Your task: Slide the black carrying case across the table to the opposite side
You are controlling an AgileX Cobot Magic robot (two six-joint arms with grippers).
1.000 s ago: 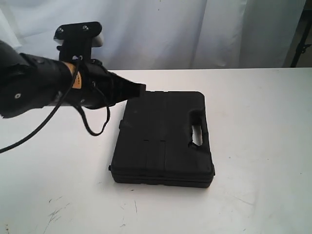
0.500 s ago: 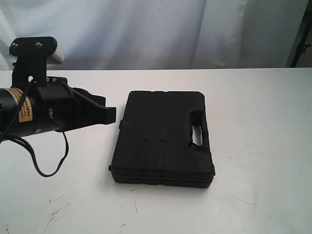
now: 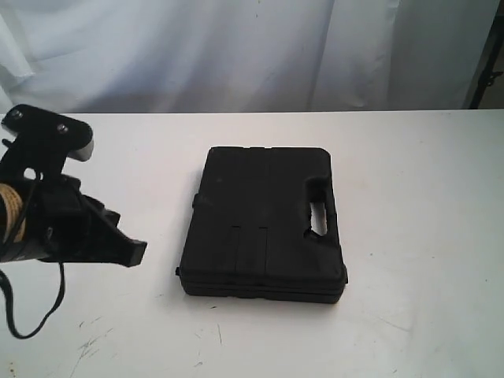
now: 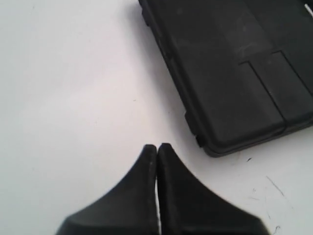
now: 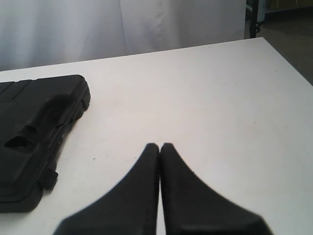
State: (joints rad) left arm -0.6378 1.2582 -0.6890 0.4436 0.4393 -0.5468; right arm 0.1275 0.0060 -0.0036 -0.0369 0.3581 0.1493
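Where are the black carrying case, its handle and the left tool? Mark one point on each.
black carrying case [image 3: 260, 228], exterior view, middle of the lid.
handle [image 3: 331, 214], exterior view, grip bar beside the slot.
left tool [image 4: 157, 147], left wrist view, where its shut tips meet.

No text can be read anywhere. The only label in sight is a small orange-and-cream sticker [image 3: 8, 209] on the black cylindrical left arm [image 3: 59, 228], at the left edge of the exterior view. Its dark print is too small and blurred to make out.
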